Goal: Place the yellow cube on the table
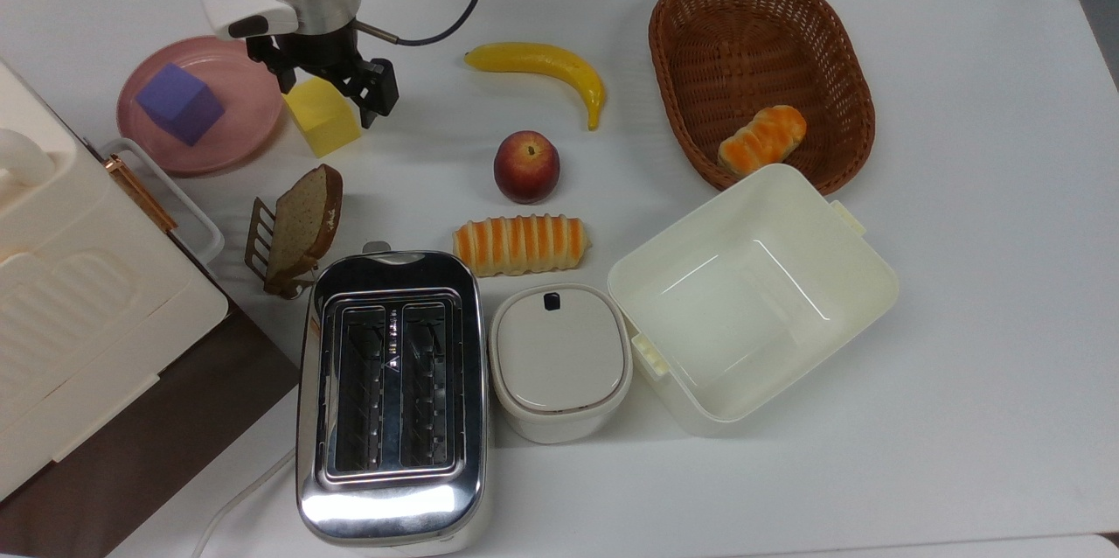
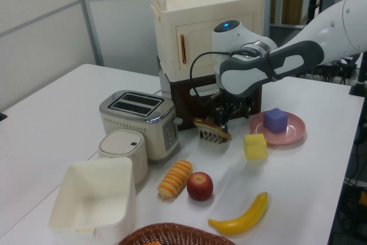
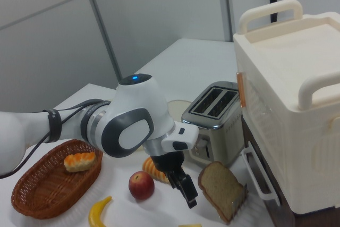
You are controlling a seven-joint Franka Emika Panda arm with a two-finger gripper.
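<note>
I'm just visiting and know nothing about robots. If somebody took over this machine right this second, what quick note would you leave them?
Gripper: open, holding nothing, just above the yellow cube.
Yellow cube: resting on the table, beside the pink plate in the top view, off its rim. The purple cube sits on the plate.
Done: the yellow cube looks placed on the table.
Left: probably only lifting the arm up and away without nudging the cube.

Bright even overhead light, soft shadows, glare on toaster (image 1: 391, 501).
</note>
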